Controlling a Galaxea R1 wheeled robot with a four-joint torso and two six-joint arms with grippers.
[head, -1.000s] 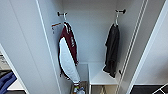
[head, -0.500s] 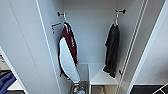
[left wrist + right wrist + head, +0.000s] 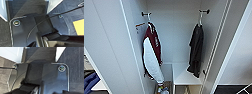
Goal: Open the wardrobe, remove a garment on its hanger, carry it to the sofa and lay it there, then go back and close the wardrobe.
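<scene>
The wardrobe (image 3: 179,45) stands open in the head view, its white doors swung out at the left (image 3: 109,50) and right (image 3: 236,50). Inside on the right, the black garment (image 3: 196,52) hangs limp from a pale hanger (image 3: 200,20) hooked on a dark peg (image 3: 204,11). Its lower edge hangs just above a white shelf (image 3: 184,76). The sofa is not among what I can name with certainty; a blue shape (image 3: 90,82) sits at the lower left edge.
A dark red and white garment (image 3: 152,57) hangs from the left peg (image 3: 145,14). Small items (image 3: 162,88) lie at the wardrobe's bottom. Both wrist views look down on dark carpet (image 3: 76,58) and white panel edges (image 3: 53,5); a yellow patch (image 3: 78,27) lies on the floor.
</scene>
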